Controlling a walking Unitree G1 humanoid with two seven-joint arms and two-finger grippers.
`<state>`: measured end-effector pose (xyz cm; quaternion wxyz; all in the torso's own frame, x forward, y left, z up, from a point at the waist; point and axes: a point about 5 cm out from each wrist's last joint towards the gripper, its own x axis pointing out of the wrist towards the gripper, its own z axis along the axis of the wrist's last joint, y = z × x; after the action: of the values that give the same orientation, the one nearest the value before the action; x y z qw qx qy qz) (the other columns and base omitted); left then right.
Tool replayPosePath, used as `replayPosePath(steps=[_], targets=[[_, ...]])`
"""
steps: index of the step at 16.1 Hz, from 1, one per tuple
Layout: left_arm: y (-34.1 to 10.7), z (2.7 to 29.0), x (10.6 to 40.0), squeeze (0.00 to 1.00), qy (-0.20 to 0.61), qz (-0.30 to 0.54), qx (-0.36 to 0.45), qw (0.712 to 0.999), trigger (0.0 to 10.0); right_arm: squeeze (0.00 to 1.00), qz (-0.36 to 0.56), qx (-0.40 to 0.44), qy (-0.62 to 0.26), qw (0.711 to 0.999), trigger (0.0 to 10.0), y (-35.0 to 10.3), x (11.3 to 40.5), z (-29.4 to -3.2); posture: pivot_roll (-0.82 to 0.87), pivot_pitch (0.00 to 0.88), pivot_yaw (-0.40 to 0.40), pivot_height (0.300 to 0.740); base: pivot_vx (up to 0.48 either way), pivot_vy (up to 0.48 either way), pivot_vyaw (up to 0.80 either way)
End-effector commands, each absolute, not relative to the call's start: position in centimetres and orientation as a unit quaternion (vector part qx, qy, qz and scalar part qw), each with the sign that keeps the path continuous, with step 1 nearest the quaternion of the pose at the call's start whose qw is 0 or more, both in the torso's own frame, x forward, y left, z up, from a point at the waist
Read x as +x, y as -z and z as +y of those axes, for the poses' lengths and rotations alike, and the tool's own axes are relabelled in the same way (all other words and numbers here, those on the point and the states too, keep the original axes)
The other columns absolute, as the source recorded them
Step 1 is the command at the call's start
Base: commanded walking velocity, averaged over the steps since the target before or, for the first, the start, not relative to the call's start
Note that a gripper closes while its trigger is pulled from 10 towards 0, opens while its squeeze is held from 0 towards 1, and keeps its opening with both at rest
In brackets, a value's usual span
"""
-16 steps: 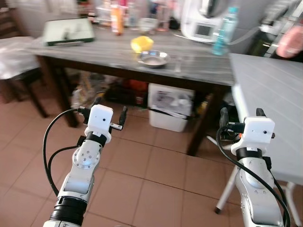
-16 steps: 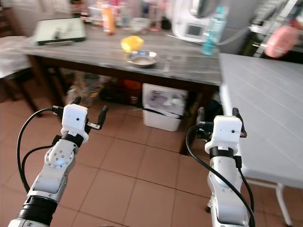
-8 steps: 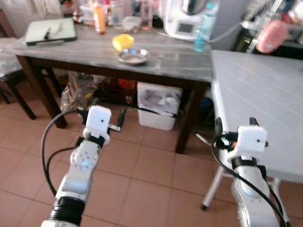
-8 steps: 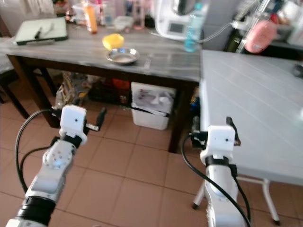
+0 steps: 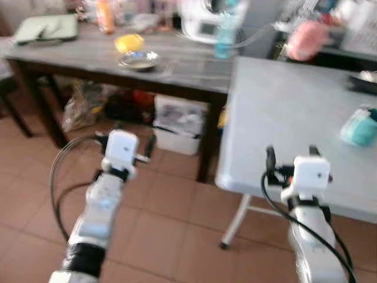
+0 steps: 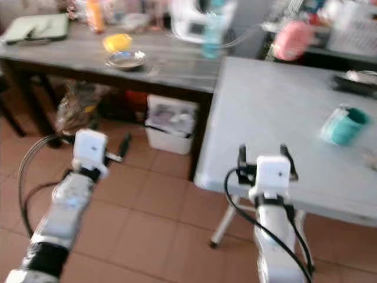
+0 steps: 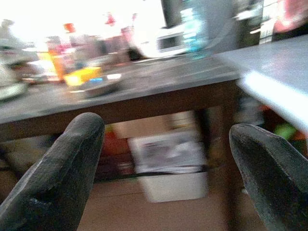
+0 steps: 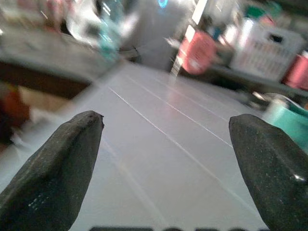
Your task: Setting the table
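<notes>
Step in hand: as I judge it, I'm walking up to the pale grey slatted table (image 5: 283, 112) at the right of the head view; nothing is grasped yet.
Doing it well: I'd let the blur settle before reaching, square up to the near table edge, and approach any dish from its side so I don't shove it across the smooth top.
Task's things: a teal cup-like container (image 6: 343, 125) sits at the far right of that table, with a dark flat dish (image 5: 362, 79) above it near the frame edge; too blurred to say more. A shallow steel bowl (image 5: 139, 59) and a yellow object (image 5: 129, 42) rest on the dark wooden table (image 5: 188, 65) at upper left.
Left pincer (image 5: 134, 141): raised over the tiled floor at centre left, fingers (image 7: 57, 173) spread wide, holding nothing, pointed at the dark table's underside.
Right pincer (image 5: 290, 158): lifted at lower right, just at the grey table's near edge, fingers (image 8: 57, 163) spread wide and empty, aimed along the tabletop.
</notes>
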<state>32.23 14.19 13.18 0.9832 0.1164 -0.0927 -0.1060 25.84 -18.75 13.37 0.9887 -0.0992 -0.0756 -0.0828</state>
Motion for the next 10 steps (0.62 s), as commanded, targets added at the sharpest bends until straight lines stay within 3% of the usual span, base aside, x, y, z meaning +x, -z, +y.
replayPosePath(steps=[1,10], targets=[[-13.49,13.67,32.25,0.00,0.120,-0.099,0.124,0.980,10.0,0.00,-0.086,-0.096,0.090,0.988,10.0,-13.87,25.82,-18.85,0.20,0.078,-0.041,0.740,0.000,-0.480,0.00],[-13.70,12.70,32.74,0.00,0.142,-0.101,0.121,0.977,10.0,0.00,-0.093,-0.098,0.103,0.985,10.0,-14.29,25.68,-19.29,0.17,0.092,-0.024,0.740,0.000,-0.480,0.00]])
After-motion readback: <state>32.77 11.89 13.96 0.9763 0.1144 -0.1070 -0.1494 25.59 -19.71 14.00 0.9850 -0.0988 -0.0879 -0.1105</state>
